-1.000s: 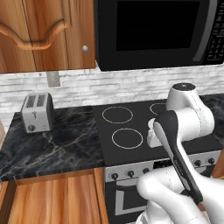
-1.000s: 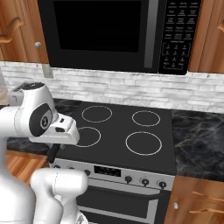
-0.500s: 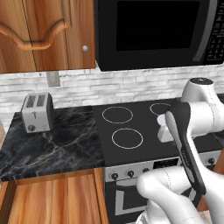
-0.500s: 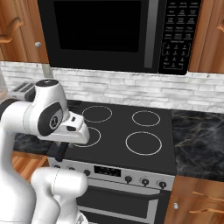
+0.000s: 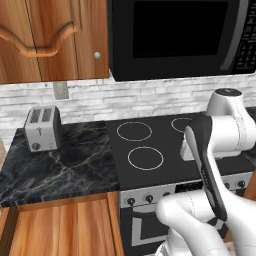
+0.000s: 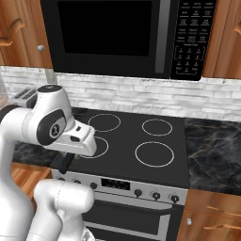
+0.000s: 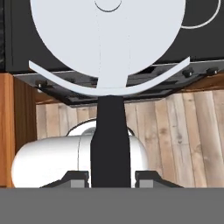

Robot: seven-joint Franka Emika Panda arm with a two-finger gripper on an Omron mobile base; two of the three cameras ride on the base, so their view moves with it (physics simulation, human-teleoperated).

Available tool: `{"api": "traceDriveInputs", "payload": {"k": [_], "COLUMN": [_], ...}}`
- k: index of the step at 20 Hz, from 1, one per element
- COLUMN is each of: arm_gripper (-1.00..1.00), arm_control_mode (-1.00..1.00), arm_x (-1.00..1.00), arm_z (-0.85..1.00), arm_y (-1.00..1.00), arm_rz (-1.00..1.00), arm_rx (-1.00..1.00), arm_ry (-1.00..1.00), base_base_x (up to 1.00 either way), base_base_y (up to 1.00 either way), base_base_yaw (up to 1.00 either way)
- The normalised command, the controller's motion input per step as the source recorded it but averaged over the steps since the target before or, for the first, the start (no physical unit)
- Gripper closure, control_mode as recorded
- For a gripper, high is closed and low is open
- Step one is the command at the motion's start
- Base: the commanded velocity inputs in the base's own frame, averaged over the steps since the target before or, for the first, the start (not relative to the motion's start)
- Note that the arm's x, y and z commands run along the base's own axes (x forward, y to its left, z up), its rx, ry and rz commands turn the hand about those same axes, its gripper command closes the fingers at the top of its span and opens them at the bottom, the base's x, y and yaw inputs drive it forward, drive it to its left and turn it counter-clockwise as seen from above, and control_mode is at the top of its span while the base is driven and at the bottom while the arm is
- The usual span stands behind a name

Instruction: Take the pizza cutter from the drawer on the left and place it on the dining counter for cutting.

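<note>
In the hand view my gripper (image 7: 112, 178) points down in front of the stove and is shut on the pizza cutter's black handle (image 7: 110, 144). The cutter's pale round blade (image 7: 107, 39) stands close before the camera and hides much of the stove front. In the right base view my white hand (image 6: 77, 141) hangs over the stove's front left corner. The brown wooden drawer (image 5: 55, 230) lies at the lower left under the narrow worktop; I cannot tell whether it stands open. The dining counter is out of view.
A black cooktop (image 5: 150, 150) with ring burners sits under a black microwave (image 5: 175, 35). A silver toaster (image 5: 43, 128) stands on the black marble worktop (image 5: 70, 165) to the left. More marble worktop (image 6: 214, 150) lies right of the stove. The floor is wooden planks (image 7: 192, 131).
My arm has swung to the right across the stove front with the cutter still in the gripper. The toaster and stove have kept their places in the views.
</note>
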Motion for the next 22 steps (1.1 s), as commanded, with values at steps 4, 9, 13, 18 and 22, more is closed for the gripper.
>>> {"api": "traceDriveInputs", "payload": {"k": [4,9,13,18,22], "arm_gripper": [1.0,1.0,1.0,1.0,1.0], "arm_control_mode": [-1.0,1.0,1.0,1.0,1.0], "arm_x": [0.0,0.0,0.0,0.0,0.0], "arm_z": [0.0,0.0,0.0,0.0,0.0], "arm_y": [0.0,0.0,0.0,0.0,0.0], "arm_rz": [-0.03,0.0,0.0,0.0,0.0], "arm_rx": [0.0,0.0,0.0,0.0,0.0], "arm_ry": [0.01,0.0,0.0,0.0,0.0], "base_base_x": [0.0,-0.2,-0.63,-0.27,-0.03], "base_base_y": [0.0,-0.56,-0.96,-0.39,-0.01], "base_base_yaw": [0.0,-0.08,-0.41,-0.81,-0.99]}}
